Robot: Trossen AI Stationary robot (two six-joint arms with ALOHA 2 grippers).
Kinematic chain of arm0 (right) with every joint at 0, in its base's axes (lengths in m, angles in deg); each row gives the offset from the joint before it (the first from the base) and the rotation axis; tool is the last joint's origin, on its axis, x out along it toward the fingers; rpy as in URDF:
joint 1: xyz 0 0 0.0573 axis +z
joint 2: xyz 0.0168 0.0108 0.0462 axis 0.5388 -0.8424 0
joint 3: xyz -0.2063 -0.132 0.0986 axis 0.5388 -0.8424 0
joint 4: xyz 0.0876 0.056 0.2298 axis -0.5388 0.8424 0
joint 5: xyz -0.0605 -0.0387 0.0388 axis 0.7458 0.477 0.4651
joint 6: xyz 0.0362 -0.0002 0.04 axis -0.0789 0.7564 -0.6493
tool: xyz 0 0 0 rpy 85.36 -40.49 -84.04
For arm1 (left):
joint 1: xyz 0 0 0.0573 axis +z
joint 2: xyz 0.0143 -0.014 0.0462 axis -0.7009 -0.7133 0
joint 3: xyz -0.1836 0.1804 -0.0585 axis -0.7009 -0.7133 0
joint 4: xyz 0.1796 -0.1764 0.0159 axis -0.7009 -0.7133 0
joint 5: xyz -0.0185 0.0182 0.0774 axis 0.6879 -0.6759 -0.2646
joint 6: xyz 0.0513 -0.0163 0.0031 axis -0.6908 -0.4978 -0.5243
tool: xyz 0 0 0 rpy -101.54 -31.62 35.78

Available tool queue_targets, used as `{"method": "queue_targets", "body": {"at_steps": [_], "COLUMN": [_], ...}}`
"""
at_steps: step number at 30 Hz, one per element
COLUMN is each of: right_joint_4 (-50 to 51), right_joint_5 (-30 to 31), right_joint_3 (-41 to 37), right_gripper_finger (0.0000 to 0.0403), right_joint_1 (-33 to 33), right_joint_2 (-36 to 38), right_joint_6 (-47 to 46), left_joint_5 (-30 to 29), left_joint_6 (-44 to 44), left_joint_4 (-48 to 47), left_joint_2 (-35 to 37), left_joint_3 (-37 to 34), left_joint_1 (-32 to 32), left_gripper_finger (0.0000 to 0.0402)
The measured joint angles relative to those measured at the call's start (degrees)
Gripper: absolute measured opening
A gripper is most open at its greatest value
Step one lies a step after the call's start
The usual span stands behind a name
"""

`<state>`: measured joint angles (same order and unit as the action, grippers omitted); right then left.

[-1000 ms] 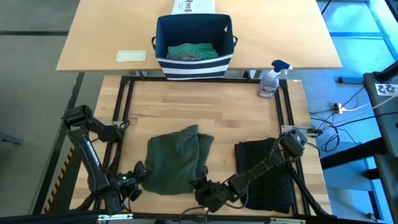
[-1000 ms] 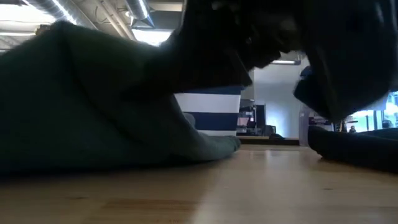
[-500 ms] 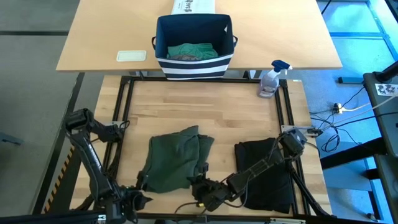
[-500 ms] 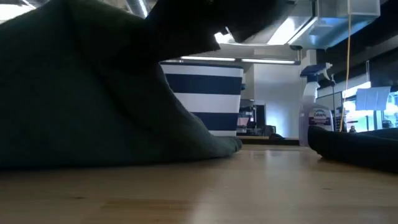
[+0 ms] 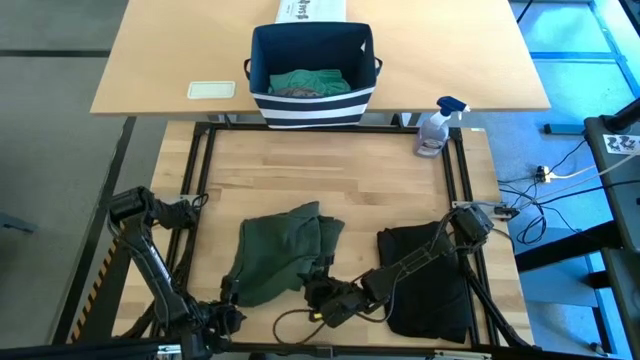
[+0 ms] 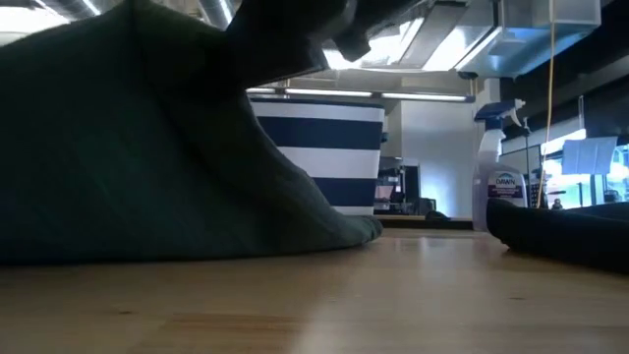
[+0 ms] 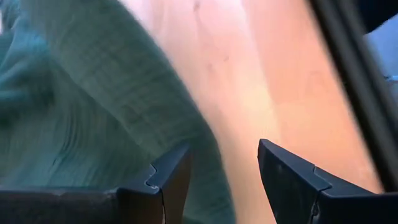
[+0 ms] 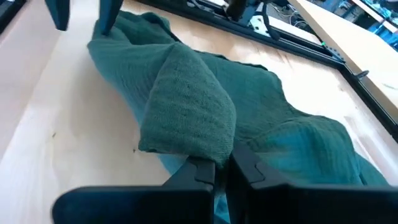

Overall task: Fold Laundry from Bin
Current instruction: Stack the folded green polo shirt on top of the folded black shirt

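Dark green garment (image 5: 280, 258) pinched by right hand (image 8: 214, 169) at the bench's (image 5: 330, 180) near edge.
Right wrist view alone shows the fingers shut on a raised fold. Left hand (image 7: 221, 180), part open, empty, just beside the cloth's edge. Black garment (image 5: 430, 275) lies right; bin (image 5: 312, 75) on the far table, spray bottle (image 5: 437, 127) nearby.

Overhead light falls evenly across the worktop (image 5: 330, 180), bright and soft, with only faint shadows under the arms. Down at table height the ceiling strip lights (image 6: 413, 44) glare white, and the dark green garment (image 6: 147, 147) looms as a dim, blurred mass close to the lens, while the nearest wood is out of focus. The left wrist view is smeared and washed warm; the right wrist view is sharp and well lit.
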<state>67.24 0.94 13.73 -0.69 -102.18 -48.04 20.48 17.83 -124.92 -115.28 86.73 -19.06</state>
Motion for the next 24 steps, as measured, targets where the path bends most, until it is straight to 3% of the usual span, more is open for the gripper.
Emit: {"method": "queue_targets", "body": {"at_steps": [9,17,20,24], "right_joint_4": [0.1,0.0,0.7,1.5], "right_joint_5": [-1.8,-2.6,-3.3,-5.2], "right_joint_3": [0.0,0.0,0.1,0.0], "right_gripper_finger": [0.0007,0.0007,0.0007,0.0007], "right_joint_1": [-1.3,-3.8,-4.9,-6.3], "right_joint_2": [0.0,1.5,2.3,2.8], "right_joint_6": [-0.3,-0.3,-0.4,-0.7], "left_joint_5": [4.2,3.5,1.5,1.0], "left_joint_6": [12.0,11.3,15.0,21.4], "left_joint_4": [-6.2,-11.8,-18.3,-19.0], "left_joint_2": [0.0,0.0,0.0,0.0], "left_joint_3": [0.0,2.3,5.1,7.1], "left_joint_1": [1.6,2.4,2.8,3.6], "left_gripper_finger": [0.0179,0.0179,0.0179,0.0179]}}
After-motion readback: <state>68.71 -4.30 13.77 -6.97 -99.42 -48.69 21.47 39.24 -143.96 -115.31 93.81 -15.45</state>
